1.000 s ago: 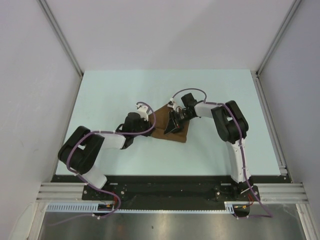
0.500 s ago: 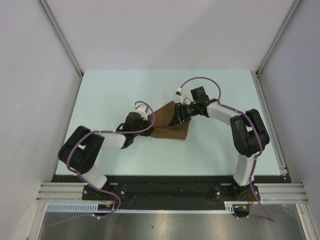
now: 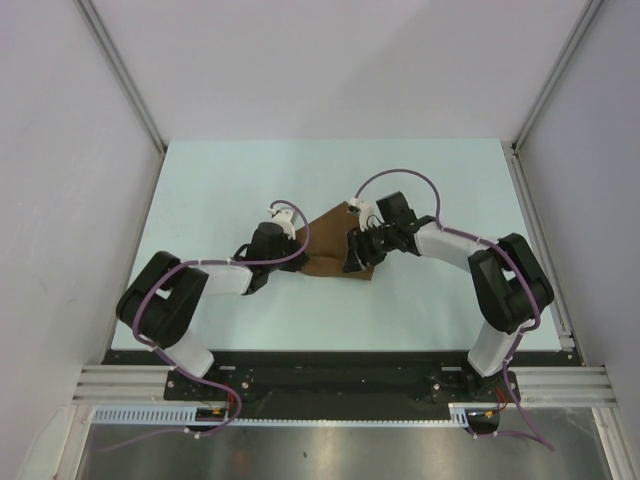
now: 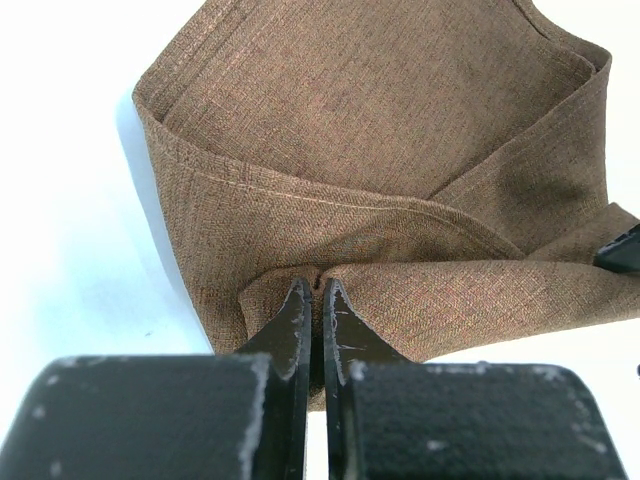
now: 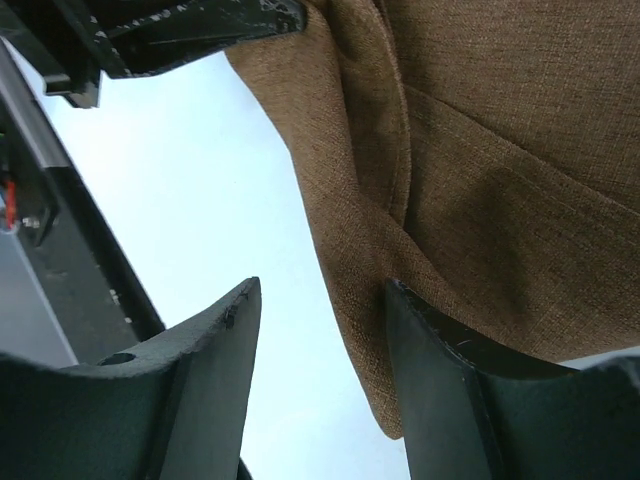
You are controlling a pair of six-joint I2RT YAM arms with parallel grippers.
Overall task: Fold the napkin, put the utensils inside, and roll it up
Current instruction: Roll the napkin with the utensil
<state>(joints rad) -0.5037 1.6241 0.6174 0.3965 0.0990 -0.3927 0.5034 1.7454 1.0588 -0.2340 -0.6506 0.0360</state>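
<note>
The napkin (image 3: pixel 338 245), a brown cloth, is seen lying near the middle of the pale surface (image 3: pixel 220 190), between the two arms, somewhat nearer the far edge than the near one. It is not spread flat: from above a rough triangle is shown, with one point towards the far side and a broader edge towards the near side. In the left wrist view, layers of cloth are seen folded over one another, with a stitched hem running across the upper layer and an open pocket formed at the far right. The left pincer (image 4: pixel 318 290) is placed at the napkin's left near edge, and its jaws are pressed together on a small pinch of the cloth, which is puckered where it is gripped. The right pincer (image 5: pixel 320 288) is placed at the napkin's right near part, with its jaws held moderately apart and nothing clasped between them. One of its fingers (image 5: pixel 440 370) is seen against the brown cloth, while the other is seen against the bare surface just beside the napkin's edge. Whether this pincer touches the cloth cannot be told. The dark body of the left pincer is visible at the upper left of the right wrist view.
</note>
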